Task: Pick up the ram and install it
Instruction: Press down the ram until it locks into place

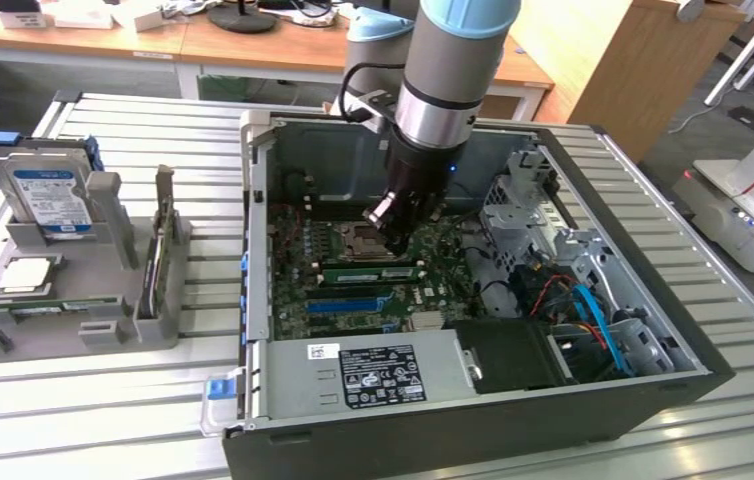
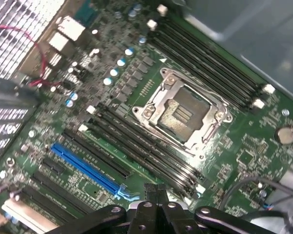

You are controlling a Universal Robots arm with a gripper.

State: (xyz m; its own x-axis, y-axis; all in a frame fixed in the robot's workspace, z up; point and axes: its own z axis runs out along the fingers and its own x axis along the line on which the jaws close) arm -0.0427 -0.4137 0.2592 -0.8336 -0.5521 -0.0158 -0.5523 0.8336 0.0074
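Green motherboard [image 1: 350, 290] is lying in the open computer case [image 1: 644, 330], and I am holding the gripper [image 1: 388, 228] low over it, beside the bare CPU socket [image 2: 183, 114] and close above the 4 dark memory slots [image 2: 136, 146]. Its jaws are resting together. I am seeing the ram [image 1: 160, 240] standing on edge in the grey holder [image 1: 110, 330] at the exterior view's left, well apart from the gripper, beside the hard drive [image 1: 46, 195].

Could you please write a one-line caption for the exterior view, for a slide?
Shut gripper lowered inside the open PC case, just above the motherboard by the CPU socket.
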